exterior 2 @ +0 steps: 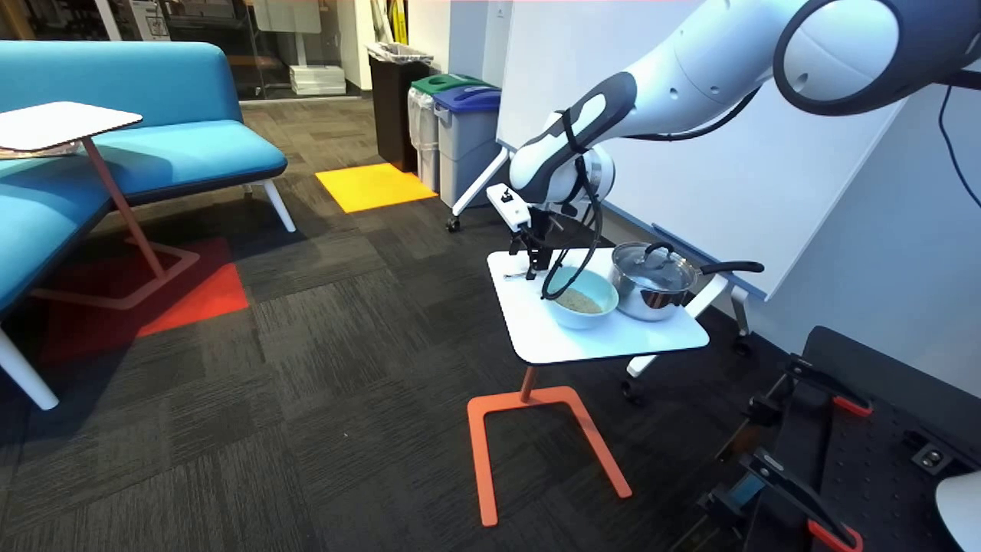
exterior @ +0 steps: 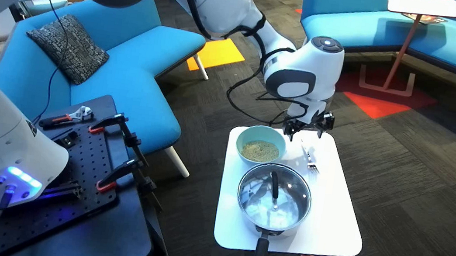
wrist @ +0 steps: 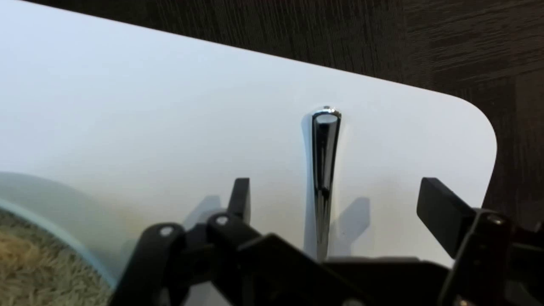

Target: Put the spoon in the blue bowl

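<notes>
In an exterior view my arm (exterior: 222, 4) stretches from the left edge toward the right and bends at the wrist, its last part pointing down over the small white table (exterior: 330, 221). On that table, at left, sits the blue bowl (exterior: 262, 133), with grainy stuff inside. Just right of it hangs my gripper (exterior: 305, 137), jaws wide, the 2 fingers well apart. Between them, in the wrist view, I see the handle of the metal utensil (wrist: 324, 178) lying on the table, clear of both fingers, its long axis running nearly top to bottom. In an exterior view its tined, fork-like head points toward the lower right.
</notes>
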`<action>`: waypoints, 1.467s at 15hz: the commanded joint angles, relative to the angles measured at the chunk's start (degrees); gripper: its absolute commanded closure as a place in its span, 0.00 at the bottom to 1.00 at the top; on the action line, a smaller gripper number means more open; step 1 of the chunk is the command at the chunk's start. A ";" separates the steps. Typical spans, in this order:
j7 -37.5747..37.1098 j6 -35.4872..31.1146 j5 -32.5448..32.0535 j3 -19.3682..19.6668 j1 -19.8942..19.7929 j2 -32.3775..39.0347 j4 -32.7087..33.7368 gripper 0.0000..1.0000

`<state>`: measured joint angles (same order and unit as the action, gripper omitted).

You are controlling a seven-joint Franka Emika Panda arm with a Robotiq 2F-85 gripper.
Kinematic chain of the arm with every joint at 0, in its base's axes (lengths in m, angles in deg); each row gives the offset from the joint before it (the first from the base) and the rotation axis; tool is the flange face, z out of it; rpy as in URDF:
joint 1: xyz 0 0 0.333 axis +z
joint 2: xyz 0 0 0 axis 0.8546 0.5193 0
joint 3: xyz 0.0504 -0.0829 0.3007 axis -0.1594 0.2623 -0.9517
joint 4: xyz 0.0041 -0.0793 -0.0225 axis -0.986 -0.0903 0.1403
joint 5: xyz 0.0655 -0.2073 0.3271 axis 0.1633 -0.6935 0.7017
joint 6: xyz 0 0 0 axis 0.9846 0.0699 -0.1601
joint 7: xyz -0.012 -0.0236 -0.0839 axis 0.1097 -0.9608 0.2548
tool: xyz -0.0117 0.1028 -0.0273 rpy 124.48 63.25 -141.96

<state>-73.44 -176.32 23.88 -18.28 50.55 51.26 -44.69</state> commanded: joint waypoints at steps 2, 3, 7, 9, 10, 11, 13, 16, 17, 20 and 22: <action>-4.18 0.38 -2.03 0.86 0.72 2.33 3.59 0.00; -4.66 0.57 -2.38 0.82 0.72 2.60 3.94 0.00; -5.38 0.91 -3.19 0.64 0.71 3.36 5.03 0.26; -5.34 0.99 -3.29 0.60 0.73 3.74 5.49 0.36; -5.31 1.02 -3.32 0.58 0.72 3.92 5.73 0.44; -5.31 1.05 -3.34 0.57 0.72 4.10 5.90 0.51; -5.33 1.09 -3.40 0.57 0.71 4.36 6.18 0.66; -5.35 1.51 -3.45 0.55 0.64 4.49 6.61 0.89; -5.43 1.53 -3.46 0.59 0.64 4.63 6.78 0.96; -5.33 1.59 -3.46 0.54 0.54 4.61 6.90 0.96; -4.76 1.38 -3.30 0.37 0.40 3.07 5.26 0.96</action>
<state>-76.38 -175.82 21.57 -18.23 50.93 54.85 -39.73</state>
